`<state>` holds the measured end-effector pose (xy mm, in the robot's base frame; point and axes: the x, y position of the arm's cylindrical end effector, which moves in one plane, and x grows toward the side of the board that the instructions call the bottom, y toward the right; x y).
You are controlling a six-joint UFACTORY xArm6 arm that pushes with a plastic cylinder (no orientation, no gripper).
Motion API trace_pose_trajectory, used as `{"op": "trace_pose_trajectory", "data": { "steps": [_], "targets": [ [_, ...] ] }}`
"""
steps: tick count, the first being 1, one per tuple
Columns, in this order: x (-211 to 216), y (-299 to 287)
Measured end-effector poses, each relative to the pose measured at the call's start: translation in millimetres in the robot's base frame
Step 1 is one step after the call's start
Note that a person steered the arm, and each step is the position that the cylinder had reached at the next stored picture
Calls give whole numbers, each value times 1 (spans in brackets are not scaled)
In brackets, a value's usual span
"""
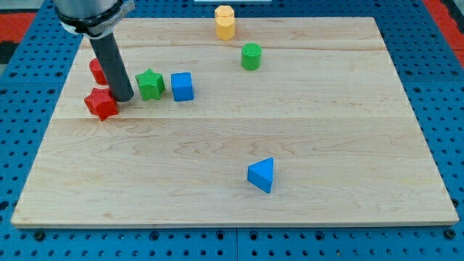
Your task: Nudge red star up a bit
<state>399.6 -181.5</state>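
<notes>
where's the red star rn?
Far left of the view, near the board's left edge: the red star sits just left of my tip, with the green star beyond.

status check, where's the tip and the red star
My tip down between red star and green star. Red star at board's left. Another red block just above it.

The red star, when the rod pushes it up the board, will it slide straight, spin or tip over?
The red star looks squat and flat-bottomed, so it will probably slide rather than tip. My tip sits at its right edge, between it and the green star, so an off-centre push would likely spin it. The smooth wooden board should offer little grip.
</notes>
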Motion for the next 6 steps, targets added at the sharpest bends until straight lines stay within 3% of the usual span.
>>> {"op": "trace_pose_trajectory", "data": {
  "steps": [2, 3, 6],
  "targets": [
    [66, -2],
    [72, -23],
    [36, -26]
  ]
}}
